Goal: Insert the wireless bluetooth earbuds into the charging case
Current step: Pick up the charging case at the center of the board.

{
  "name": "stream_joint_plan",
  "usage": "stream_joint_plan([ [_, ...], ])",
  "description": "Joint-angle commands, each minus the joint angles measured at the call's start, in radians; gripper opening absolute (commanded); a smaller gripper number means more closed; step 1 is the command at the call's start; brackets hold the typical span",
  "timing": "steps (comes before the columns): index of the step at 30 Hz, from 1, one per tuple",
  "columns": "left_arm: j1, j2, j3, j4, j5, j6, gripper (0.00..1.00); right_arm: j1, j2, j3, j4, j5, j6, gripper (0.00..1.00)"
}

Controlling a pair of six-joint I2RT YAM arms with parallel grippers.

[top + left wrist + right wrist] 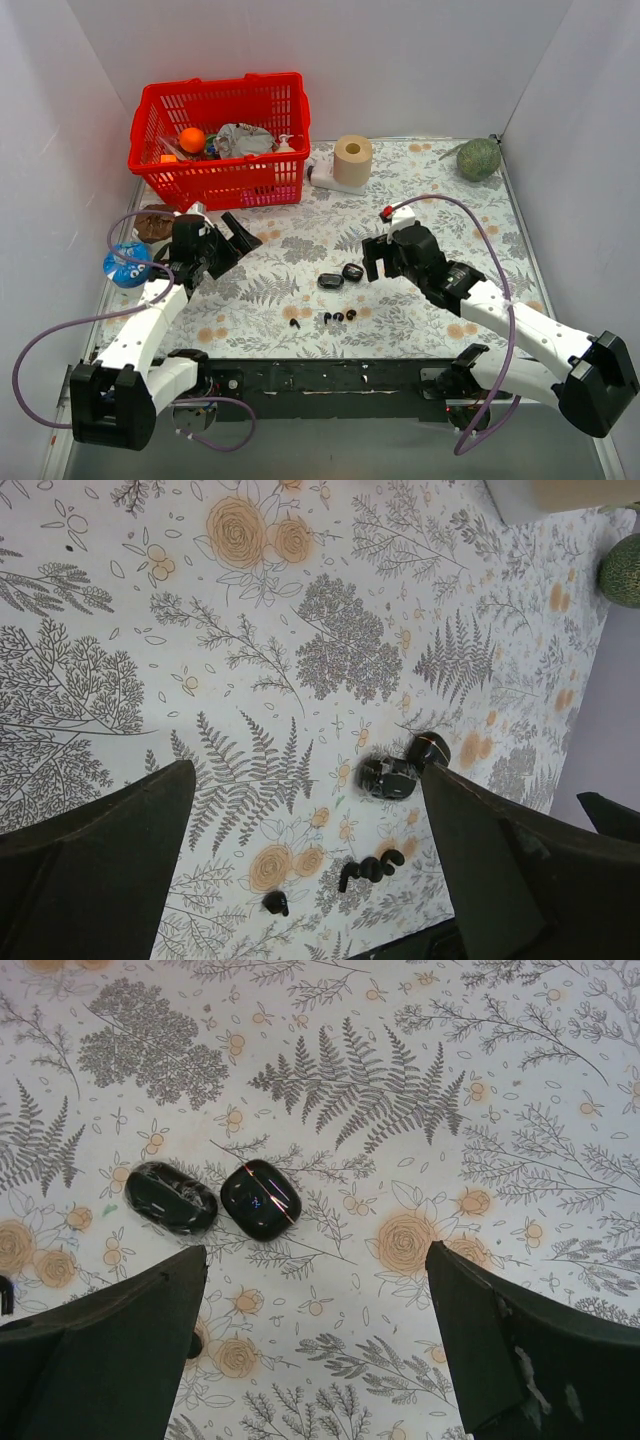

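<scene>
A cloth (300, 250) printed with grey ferns and orange roses covers the table, with plain white walls (400, 60) on three sides. A black rail (320, 378) carrying both arm bases runs along the 6 o'clock edge.

Just beyond the rail, near the 6 o'clock edge, four tiny black earbuds (338, 316) lie on the cloth. Three sit close in a row and one lies apart at their 9 o'clock. In the left wrist view the three merge into one dark clump (370, 868). In the right wrist view one is cut off by the frame's left edge.

A little farther in, two black charging cases (341, 276) lie side by side near the table's centre, touching or nearly so. The one at 3 o'clock (260, 1199) shows a thin red line.

The right gripper (378, 268) hangs just at 3 o'clock of the cases, fingers spread and holding nothing (318, 1252). The left gripper (232, 245) is well apart at 9 o'clock, fingers likewise spread and empty (308, 772).

At the 9 o'clock edge sit a blue googly-eyed toy (128, 263) and a brown item (155, 222), both partly hidden by the left arm.

Farthest back are one red basket (220, 180) at 11 o'clock, its jumbled contents hard to make out apart from an orange ball (192, 139), one tan roll (352, 160) at 12 o'clock, and one green ball (478, 158) at 1 o'clock.
</scene>
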Motion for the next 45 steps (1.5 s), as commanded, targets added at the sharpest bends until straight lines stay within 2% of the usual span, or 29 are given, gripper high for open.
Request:
stream_joint_plan([
  [1,-0.02,-0.087,0.019,-0.071,-0.076,0.07,0.98,0.039,0.03,0.11,-0.083,0.172,-0.006,0.98],
  [3,-0.052,-0.101,0.033,-0.102,-0.165,0.083,0.98,0.074,0.07,0.179,-0.144,0.317,-0.006,0.98],
  [6,-0.194,-0.119,0.04,-0.104,-0.346,0.04,0.98,0.109,0.134,0.266,-0.258,0.463,0.011,0.98],
  [7,-0.272,-0.112,0.045,-0.105,-0.384,0.031,0.98,0.109,0.145,0.279,-0.284,0.474,0.023,0.98],
  [8,-0.303,-0.101,0.057,-0.108,-0.444,0.022,0.98,0.109,0.153,0.285,-0.281,0.47,0.034,0.98],
  [11,-0.385,-0.034,0.096,-0.131,-0.489,0.024,0.98,0.106,0.161,0.267,-0.247,0.416,0.097,0.98],
  [13,-0.426,0.006,0.116,-0.157,-0.515,0.043,0.98,0.094,0.142,0.212,-0.194,0.285,0.107,0.98],
  [15,-0.446,0.022,0.128,-0.168,-0.532,0.058,0.98,0.091,0.122,0.185,-0.146,0.183,0.096,0.98],
  [20,-0.454,0.051,0.107,-0.171,-0.489,0.069,0.98,0.092,0.038,0.101,-0.129,0.119,0.108,0.98],
  [24,-0.455,0.002,0.025,-0.096,-0.474,0.04,0.98,0.091,-0.114,0.003,-0.072,0.083,0.076,0.98],
  [27,-0.454,-0.021,0.024,-0.078,-0.344,0.076,0.98,0.091,-0.18,-0.048,-0.042,0.063,0.08,0.97],
  [31,-0.463,-0.027,-0.001,0.004,-0.268,0.028,0.98,0.092,-0.192,-0.068,-0.066,0.06,0.093,0.96],
  [34,-0.546,0.051,0.011,0.024,-0.314,-0.014,0.98,0.091,-0.191,-0.085,-0.087,0.071,0.096,0.96],
  [36,-0.651,0.111,0.06,0.016,-0.409,-0.031,0.98,0.092,-0.195,-0.091,-0.094,0.072,0.103,0.96],
  [39,-0.745,0.216,0.131,0.005,-0.501,-0.069,0.98,0.092,-0.212,-0.108,-0.089,0.063,0.108,0.96],
  [45,-0.788,0.368,0.217,0.005,-0.578,-0.088,0.98,0.091,-0.218,-0.119,-0.074,0.071,0.123,0.95],
])
